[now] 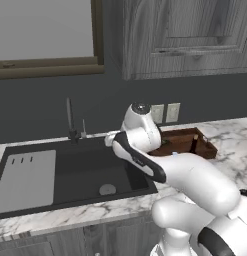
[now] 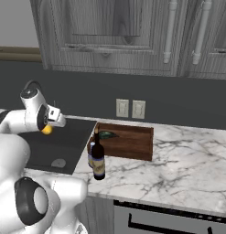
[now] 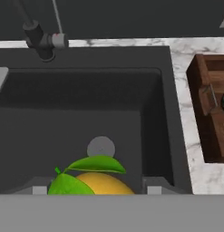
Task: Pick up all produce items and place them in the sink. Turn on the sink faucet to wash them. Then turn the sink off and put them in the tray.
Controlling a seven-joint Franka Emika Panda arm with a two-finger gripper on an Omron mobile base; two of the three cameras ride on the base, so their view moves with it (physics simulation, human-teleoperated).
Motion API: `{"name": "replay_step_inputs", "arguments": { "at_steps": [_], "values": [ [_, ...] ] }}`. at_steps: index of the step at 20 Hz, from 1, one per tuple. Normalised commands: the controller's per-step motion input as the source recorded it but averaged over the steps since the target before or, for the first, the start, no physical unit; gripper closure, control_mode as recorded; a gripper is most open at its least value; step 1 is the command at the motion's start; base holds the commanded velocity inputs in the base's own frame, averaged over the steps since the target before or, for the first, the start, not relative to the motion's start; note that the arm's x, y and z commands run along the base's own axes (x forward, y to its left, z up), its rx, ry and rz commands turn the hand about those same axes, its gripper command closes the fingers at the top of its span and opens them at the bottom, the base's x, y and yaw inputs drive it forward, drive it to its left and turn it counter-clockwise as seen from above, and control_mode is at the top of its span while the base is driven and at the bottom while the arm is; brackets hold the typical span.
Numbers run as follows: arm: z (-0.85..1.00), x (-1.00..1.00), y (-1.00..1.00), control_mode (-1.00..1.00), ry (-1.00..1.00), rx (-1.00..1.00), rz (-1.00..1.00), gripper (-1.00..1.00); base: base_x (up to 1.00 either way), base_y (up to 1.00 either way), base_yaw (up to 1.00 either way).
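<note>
Fruit first: we see the round yellow lemon-like fruit with green leaves (image 3: 102,182) sitting between the two dark fingertips of the gripper (image 3: 93,190), jaws closed on it, held above the large dark grey sink basin (image 3: 81,122) near its round silver drain (image 3: 100,147). In the right base view the yellow fruit (image 2: 47,130) hangs under the hand over the basin. The dark green oval item (image 2: 107,135) lies inside the brown wooden tray (image 2: 128,146) on the marble counter (image 2: 178,169). Behind the basin rises the thin dark faucet (image 1: 70,120). A dark wine bottle (image 2: 98,160) stands before the tray.
</note>
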Motion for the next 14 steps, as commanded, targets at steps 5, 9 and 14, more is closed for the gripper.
{"name": "replay_step_inputs", "arguments": {
  "at_steps": [5,9,14],
  "values": [
    [0.34,-0.17,-0.42,-1.0,-0.01,0.0,-0.06,1.0,0.0,0.0,0.0],
    [0.37,-0.02,-0.44,-1.0,-0.02,0.0,-0.05,1.0,0.0,0.0,0.0],
    [0.27,-0.05,-0.47,-1.0,-0.06,0.0,-0.07,1.0,0.0,0.0,0.0]
  ]
}}
